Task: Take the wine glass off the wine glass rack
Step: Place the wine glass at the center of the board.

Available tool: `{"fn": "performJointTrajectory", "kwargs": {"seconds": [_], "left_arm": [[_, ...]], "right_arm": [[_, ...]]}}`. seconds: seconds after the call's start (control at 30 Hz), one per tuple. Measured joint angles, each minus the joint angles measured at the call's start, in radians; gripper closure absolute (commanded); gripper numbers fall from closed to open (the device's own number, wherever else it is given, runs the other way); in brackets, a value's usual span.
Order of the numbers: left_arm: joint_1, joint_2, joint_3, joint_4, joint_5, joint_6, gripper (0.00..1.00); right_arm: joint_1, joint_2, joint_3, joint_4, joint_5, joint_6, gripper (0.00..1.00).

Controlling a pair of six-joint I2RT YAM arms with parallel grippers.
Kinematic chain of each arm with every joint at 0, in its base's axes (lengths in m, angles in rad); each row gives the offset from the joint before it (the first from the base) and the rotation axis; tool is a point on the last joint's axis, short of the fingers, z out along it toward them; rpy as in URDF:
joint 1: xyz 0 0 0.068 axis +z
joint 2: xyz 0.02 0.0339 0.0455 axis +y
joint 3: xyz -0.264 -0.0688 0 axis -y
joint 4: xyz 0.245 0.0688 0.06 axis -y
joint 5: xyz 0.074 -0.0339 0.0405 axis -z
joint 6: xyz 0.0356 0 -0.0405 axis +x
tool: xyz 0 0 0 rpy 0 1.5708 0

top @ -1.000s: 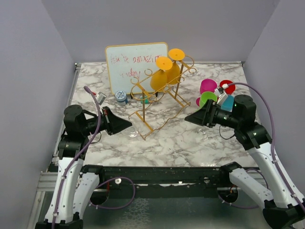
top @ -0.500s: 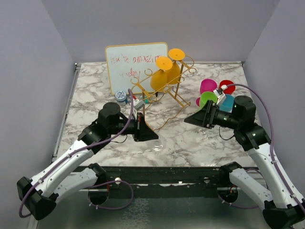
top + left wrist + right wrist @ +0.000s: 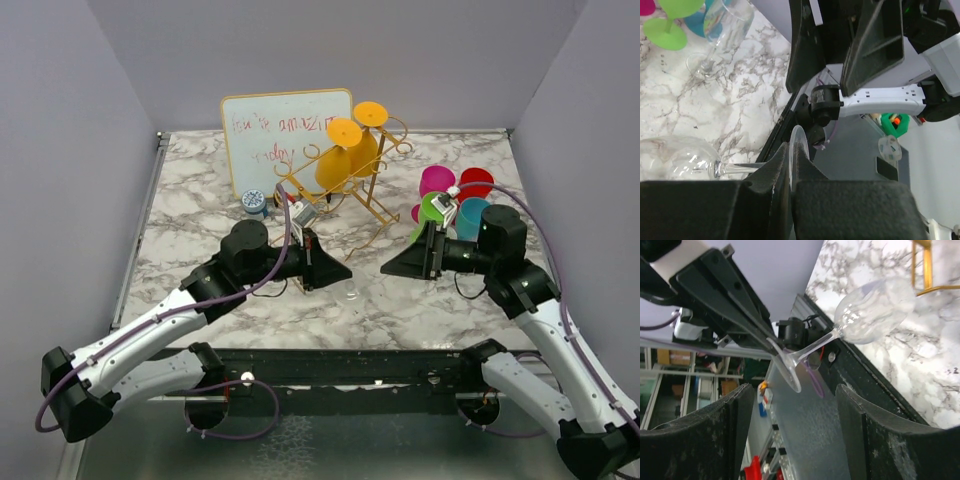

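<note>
Clear wine glass (image 3: 871,310), foot pinched in left gripper (image 3: 792,159)

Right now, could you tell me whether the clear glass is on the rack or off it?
Off: the left gripper holds the glass sideways by its foot, away from the rack.

Left arm (image 3: 145,333) stretched long and low from my base toward table centre, wrist rolled sideways. Left gripper (image 3: 340,270) points right, jaws pinched tight on the foot of the wine glass (image 3: 682,159), bowl sticking out to one side. Right arm (image 3: 560,355) bent at the elbow, forearm angled inward. Right gripper (image 3: 392,267) points left, tip facing my left gripper's tip, near but apart. Its fingers (image 3: 695,435) spread wide, gripping nothing.
</note>
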Motion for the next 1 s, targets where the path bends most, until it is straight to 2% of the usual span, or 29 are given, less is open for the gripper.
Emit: {"fn": "performJointTrajectory", "kwargs": {"seconds": [0.1, 0.2, 0.3, 0.43, 0.67, 0.87, 1.0], "left_arm": [[-0.006, 0.010, 0.000, 0.030, -0.022, -0.016, 1.00], [-0.011, 0.018, 0.000, 0.059, -0.033, -0.031, 1.00], [-0.011, 0.017, -0.001, 0.084, -0.039, -0.044, 1.00], [-0.011, 0.014, -0.001, 0.117, -0.048, -0.060, 1.00], [-0.011, 0.008, -0.003, 0.157, -0.055, -0.075, 1.00], [-0.011, 0.011, -0.006, 0.195, -0.055, -0.089, 1.00], [-0.011, 0.014, -0.008, 0.208, -0.055, -0.093, 1.00]], "right_arm": [[0.040, 0.013, 0.000, 0.017, -0.013, 0.006, 0.30], [0.072, 0.029, 0.000, 0.028, -0.012, -0.002, 0.37], [0.089, 0.037, -0.023, 0.064, -0.009, 0.009, 0.40], [0.101, 0.036, -0.090, 0.149, -0.013, 0.059, 0.42], [0.104, 0.025, -0.094, 0.232, -0.027, 0.106, 0.48], [0.111, 0.024, -0.099, 0.321, -0.047, 0.156, 0.60], [0.116, 0.028, -0.099, 0.349, -0.054, 0.168, 0.63]]}}
